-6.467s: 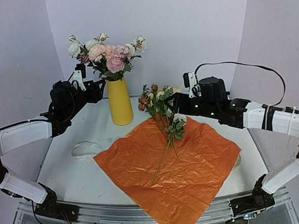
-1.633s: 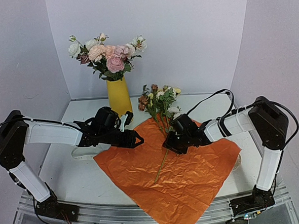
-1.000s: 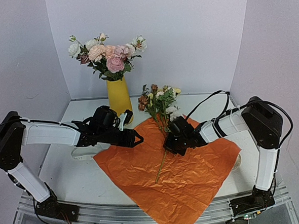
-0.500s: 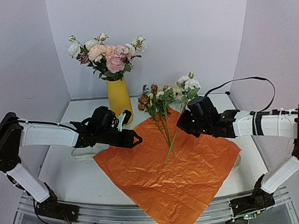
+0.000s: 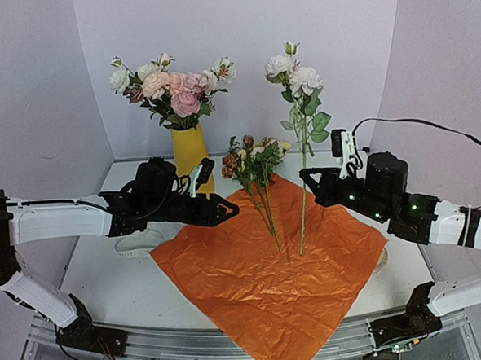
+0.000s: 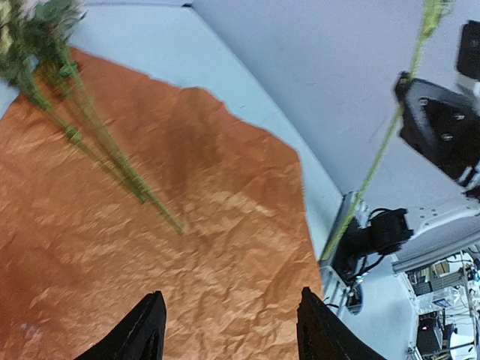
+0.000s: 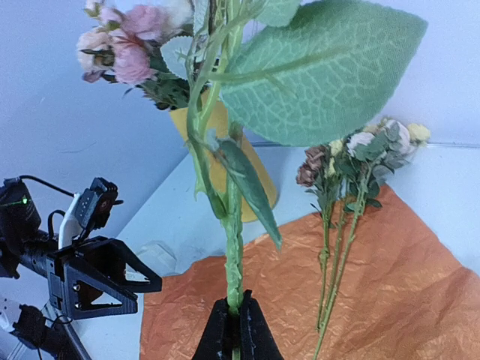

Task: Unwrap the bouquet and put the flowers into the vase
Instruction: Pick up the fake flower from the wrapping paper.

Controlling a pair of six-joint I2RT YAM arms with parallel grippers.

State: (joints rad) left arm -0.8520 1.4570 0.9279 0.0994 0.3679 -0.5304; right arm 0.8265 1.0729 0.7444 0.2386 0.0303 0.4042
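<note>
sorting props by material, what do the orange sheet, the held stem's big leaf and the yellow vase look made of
Orange sheet: thin shiny paper, by its fine crinkles and creases.
Leaf on the held stem: probably fabric, artificial; woven-looking surface with pressed veins.
Yellow vase: smooth, evenly coloured, ceramic or plastic; cannot tell which.

Pale lilac walls (image 5: 240, 33) — 3, seemingly — enclose a white table (image 5: 108, 278).

My white table (image 5: 108, 286) carries a crinkled orange paper (image 5: 287, 275), spread flat across its middle, one corner hanging over the near edge. The yellow vase (image 5: 191, 153) stands at the back, left of centre, near the paper. A pale ribbon (image 5: 136, 241) lies beside the paper's left corner.
</note>
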